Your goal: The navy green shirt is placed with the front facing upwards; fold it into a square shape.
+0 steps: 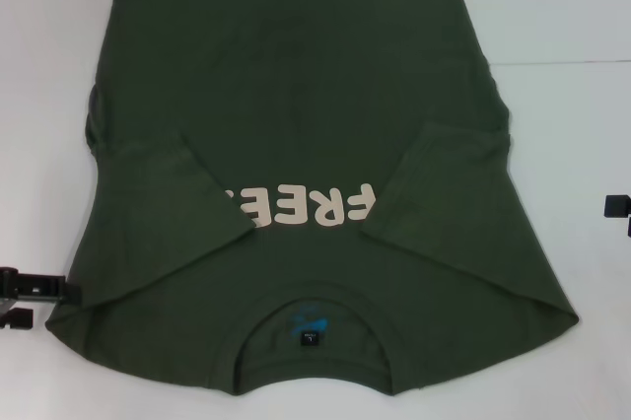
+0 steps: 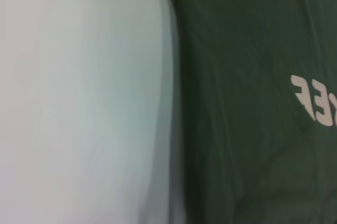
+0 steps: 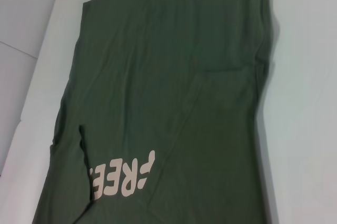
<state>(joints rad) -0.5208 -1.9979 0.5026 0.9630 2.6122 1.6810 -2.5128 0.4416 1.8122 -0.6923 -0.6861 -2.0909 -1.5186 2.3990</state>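
The shirt (image 1: 296, 114) lies flat on the table (image 1: 552, 65), collar toward me and both sleeves folded inward, soft and limp, so I'd pinch its hem corners, and my left gripper (image 1: 25, 294) is not clenched, though I cannot tell whether my right gripper (image 1: 616, 206) is.

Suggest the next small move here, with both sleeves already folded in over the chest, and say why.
Probably bring both grippers in to the collar end, nearest the robot, to fold the shirt lengthwise toward the hem. Both sleeves already lie folded over the lettering, so the shirt is a long rectangle, not yet a square. The left gripper and right gripper sit just off the shirt's sides, holding nothing.
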